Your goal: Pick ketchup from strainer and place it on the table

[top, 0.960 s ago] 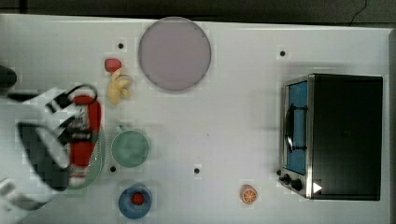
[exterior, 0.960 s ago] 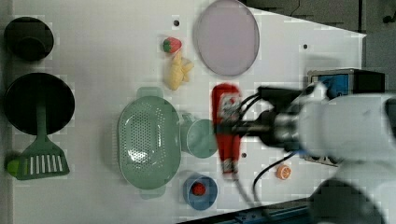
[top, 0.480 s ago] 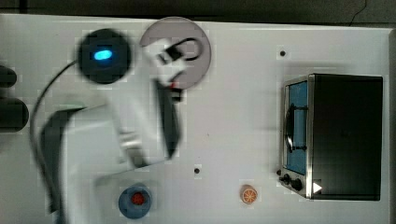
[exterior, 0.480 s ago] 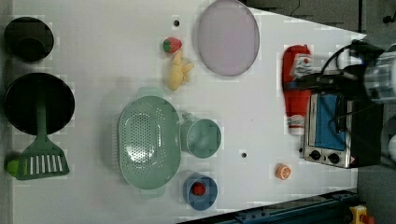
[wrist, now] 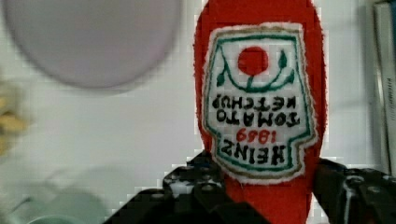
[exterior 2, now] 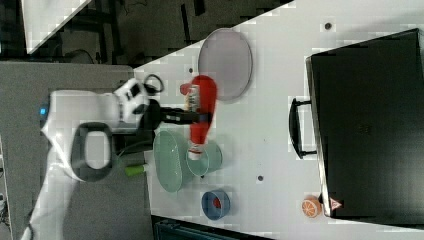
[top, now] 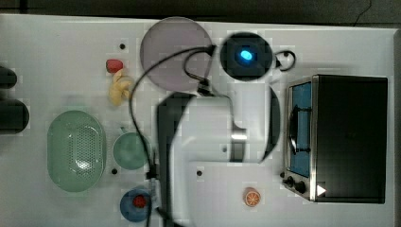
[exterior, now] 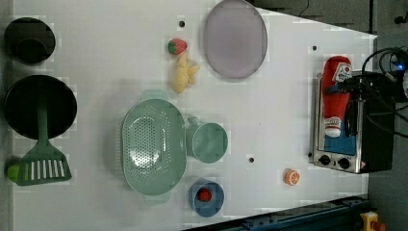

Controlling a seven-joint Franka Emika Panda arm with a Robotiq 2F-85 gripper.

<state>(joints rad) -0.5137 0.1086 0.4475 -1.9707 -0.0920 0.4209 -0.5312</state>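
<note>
One pincer: the pincer (wrist: 266,191) is clamped on the ketchup (exterior: 335,96), its dark fingers (wrist: 196,186) pressing the bottle from both sides below the label; in the wrist view both fingers are cut off at the picture's edge.
Ketchup: held in the air, clear of the desk (exterior: 269,120); in the left view it lies over the toaster oven (exterior: 358,125) at the left view's right, white cap toward the knobs.
Ketchup, wrist view: the label fills the middle, its print upside down, and the cap end is cut off.
Strainer: the strainer (exterior: 153,147) sits on the desk with nothing in it, well apart from the bottle, the green cup (exterior: 208,142) close to its side.
Arm: in the top view the white arm (top: 222,137) covers the bottle and the pincer.
Right view: the strainer (exterior 2: 167,160) is partly hidden behind the cup.
</note>
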